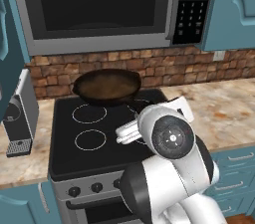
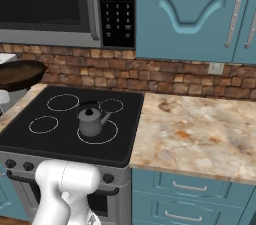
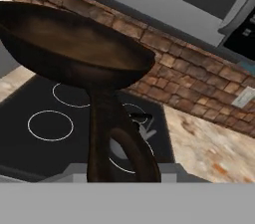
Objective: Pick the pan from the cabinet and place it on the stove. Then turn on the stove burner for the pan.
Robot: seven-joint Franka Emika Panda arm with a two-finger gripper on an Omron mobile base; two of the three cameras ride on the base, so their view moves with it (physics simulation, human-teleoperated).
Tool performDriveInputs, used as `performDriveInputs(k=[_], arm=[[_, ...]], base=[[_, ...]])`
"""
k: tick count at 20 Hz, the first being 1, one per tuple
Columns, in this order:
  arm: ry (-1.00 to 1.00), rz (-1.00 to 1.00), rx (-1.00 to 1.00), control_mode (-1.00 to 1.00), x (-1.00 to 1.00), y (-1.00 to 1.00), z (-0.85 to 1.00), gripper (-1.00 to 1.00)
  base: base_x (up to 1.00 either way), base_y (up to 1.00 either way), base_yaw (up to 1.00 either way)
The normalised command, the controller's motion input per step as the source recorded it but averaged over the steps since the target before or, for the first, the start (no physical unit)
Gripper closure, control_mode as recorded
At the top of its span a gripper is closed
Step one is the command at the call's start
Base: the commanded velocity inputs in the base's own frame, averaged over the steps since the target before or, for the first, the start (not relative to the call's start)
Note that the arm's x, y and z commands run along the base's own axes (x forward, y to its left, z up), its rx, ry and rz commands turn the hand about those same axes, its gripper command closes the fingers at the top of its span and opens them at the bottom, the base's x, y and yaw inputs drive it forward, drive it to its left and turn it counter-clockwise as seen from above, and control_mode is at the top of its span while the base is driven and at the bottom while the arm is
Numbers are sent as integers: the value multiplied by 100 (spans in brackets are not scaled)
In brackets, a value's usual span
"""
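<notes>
Pan handle (image 3: 107,133) right up close, running out from the pincer, which looks clamped on it. Pan (image 1: 106,86) out of the cabinet, held in the air above the stove (image 1: 64,156), kettle (image 2: 91,121) beyond. Still to do: set down, turn the knob.

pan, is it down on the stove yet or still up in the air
Up in the air: the pan hangs above the stove, clear of the white burner rings, its handle running down into the gripper.

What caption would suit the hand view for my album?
Dark pan held by its handle above the black stove, small kettle behind, brick wall beyond.
</notes>
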Motion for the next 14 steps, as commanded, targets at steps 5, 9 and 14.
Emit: performDriveInputs(k=[5,9,14], arm=[[0,-11,2,-100,18,22,-47,100],[0,-10,0,-100,15,27,-44,100],[0,-10,1,-100,10,26,-45,100]], base=[[0,0,0],[0,0,0],[0,0,0]])
